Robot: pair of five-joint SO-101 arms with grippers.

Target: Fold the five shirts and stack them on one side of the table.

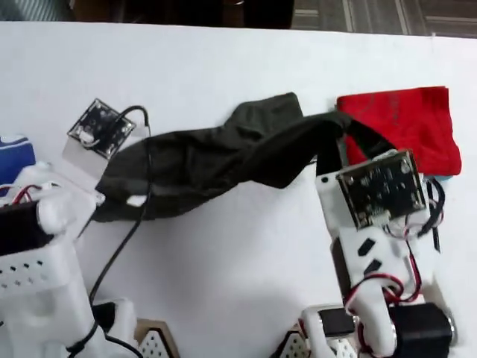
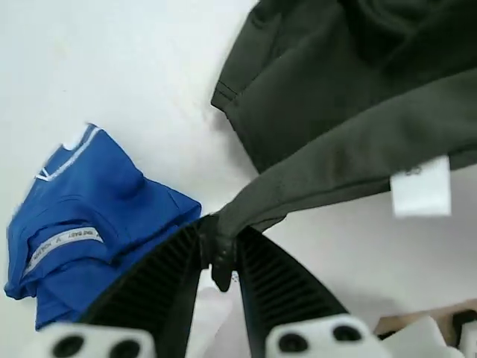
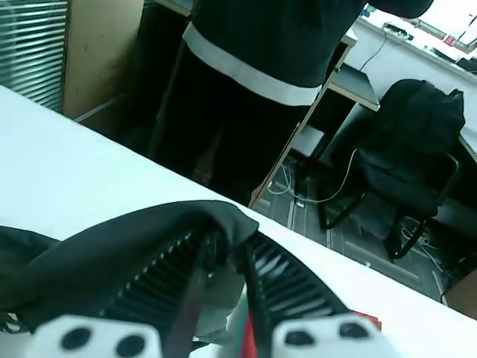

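shirt (image 1: 223,160), dark olive, rumpled, white tag (image 2: 421,186) near one corner

White printed shells (image 1: 37,298), black servo blocks (image 1: 421,328), red-black cables (image 1: 387,287). Left gripper (image 2: 218,261), right gripper (image 3: 223,265): black ribbed fingers (image 2: 276,287), white bases.

Dark olive-green cloth shirt (image 1: 223,160): plain, with a small white tag (image 2: 422,186). Red folded cloth shirt (image 1: 406,123) by the table's right edge: plain. Blue crumpled cloth shirt (image 2: 89,216): white neck trim, pale inner label strip. Flat white table (image 1: 246,253): plain. Left gripper (image 2: 218,237) and right gripper (image 3: 223,250): black ribbed fingers, white bodies.
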